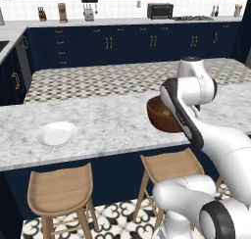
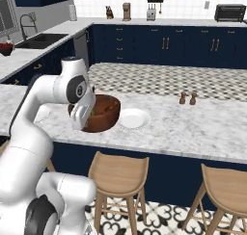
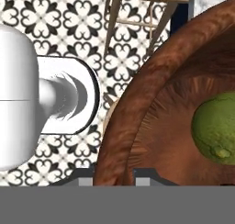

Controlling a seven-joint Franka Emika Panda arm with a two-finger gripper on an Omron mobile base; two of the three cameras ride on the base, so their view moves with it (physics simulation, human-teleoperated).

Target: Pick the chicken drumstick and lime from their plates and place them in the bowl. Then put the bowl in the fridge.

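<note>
Arm bent over the near edge of the marble counter (image 1: pixel 112 120), gripper (image 3: pixel 114 176) clamped on the rim of the brown bowl (image 2: pixel 103 113); in the hand view the rim runs down between the two finger tips, one inside, one outside. Bowl looks lifted and tilted, hanging past the counter edge: patterned floor tiles (image 3: pixel 59 30) and a wooden stool (image 3: pixel 137 2) show beside it in the hand view. Lime (image 3: pixel 215 126) lies inside the bowl away from the gripped wall. Drumstick can't be made out in the bowl from these angles. One white plate (image 2: pixel 133 118) sits on the counter just beside the bowl, bare. Other white plate (image 1: pixel 57 133) well apart toward the far end of the counter, also bare. Two small shakers (image 2: pixel 188 98) stand on the counter farther along. Stools (image 1: pixel 61 189) tucked under the counter
</note>
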